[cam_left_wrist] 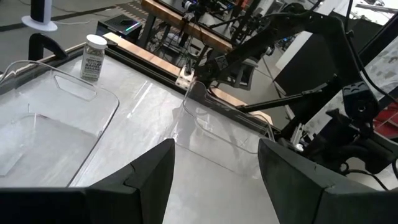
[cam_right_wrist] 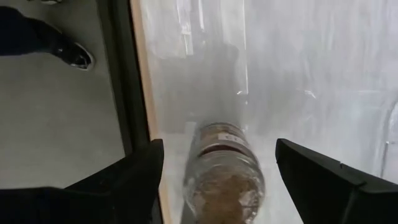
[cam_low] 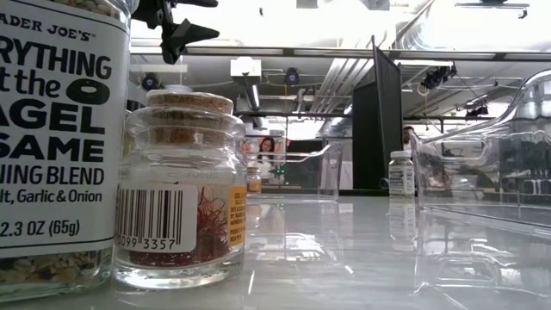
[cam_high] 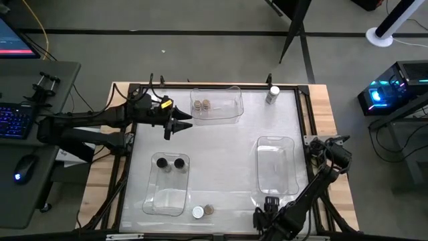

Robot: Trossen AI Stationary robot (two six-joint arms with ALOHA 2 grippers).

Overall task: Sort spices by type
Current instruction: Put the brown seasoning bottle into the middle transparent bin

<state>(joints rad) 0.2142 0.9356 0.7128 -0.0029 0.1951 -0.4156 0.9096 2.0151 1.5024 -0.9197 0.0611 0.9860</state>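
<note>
Two tan-lidded jars (cam_high: pixel 200 105) stand in the far clear bin (cam_high: pixel 227 114). Two black-lidded jars (cam_high: pixel 170 162) stand in the near-left bin (cam_high: pixel 164 197). A white-lidded jar (cam_high: pixel 272 95) stands on the table at the far edge and also shows in the left wrist view (cam_left_wrist: pixel 94 57). A white-lidded jar (cam_high: pixel 198 212) and a cork-lidded jar (cam_high: pixel 209 209) stand at the near edge; the low view shows them close up, the white-lidded jar (cam_low: pixel 52 146) beside the cork-lidded jar (cam_low: pixel 181 189). My left gripper (cam_high: pixel 180 124) is open and empty, raised beside the far bin. My right gripper (cam_high: pixel 265 209) is open at the near edge, over another jar, which is between its fingers.
An empty clear bin (cam_high: pixel 276 164) lies at the right, next to my right arm. The table's near edge (cam_right_wrist: pixel 146 124) runs close beside the two near jars. Bare table shows in the middle between the three bins. A person's shoe (cam_right_wrist: pixel 68 53) shows on the floor.
</note>
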